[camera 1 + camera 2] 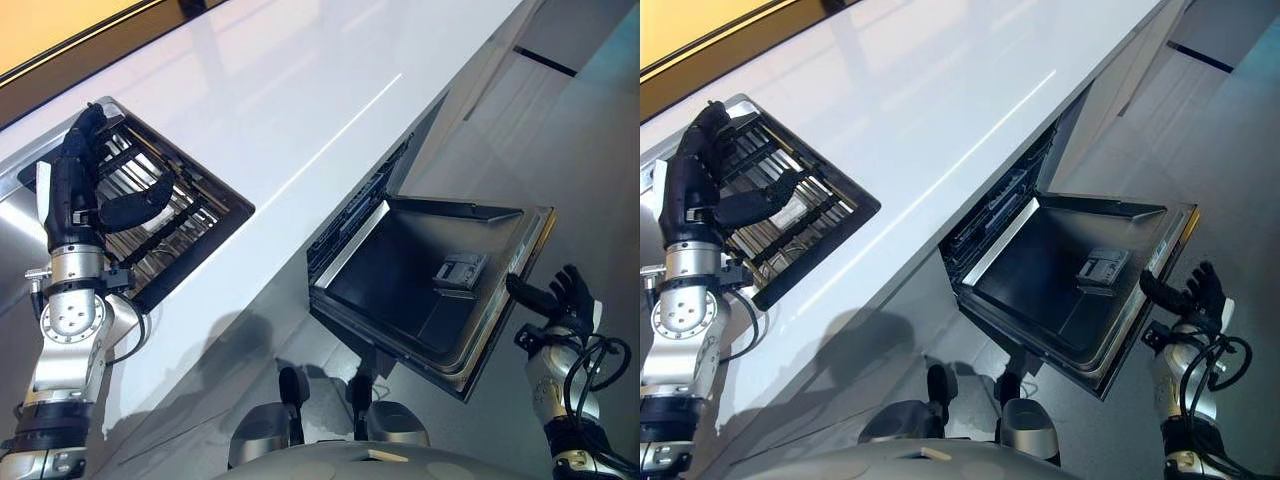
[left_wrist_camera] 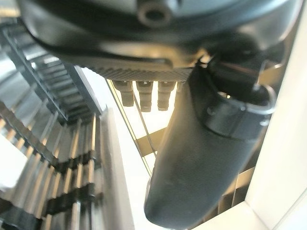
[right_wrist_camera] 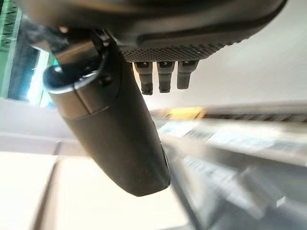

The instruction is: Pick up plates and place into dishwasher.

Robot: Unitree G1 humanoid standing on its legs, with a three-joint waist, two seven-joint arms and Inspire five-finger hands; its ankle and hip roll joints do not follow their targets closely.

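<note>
The counter (image 1: 300, 110) beside the left hand (image 1: 85, 185) is glossy white, with a dark brown strip and an orange-yellow band along its far edge. Under that black hand, the rack (image 1: 175, 215) has a black frame and shiny silver bars. Near the black right hand (image 1: 565, 300), the dishwasher door (image 1: 430, 290) is dark grey inside with a pale steel rim and a grey soap box (image 1: 460, 270). The floor (image 1: 590, 150) is pale grey.

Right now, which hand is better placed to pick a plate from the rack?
Left. The left hand is already over the dish rack in the sink, fingers relaxed. The right hand hangs off the outer corner of the open dishwasher door, apart from the rack.
</note>
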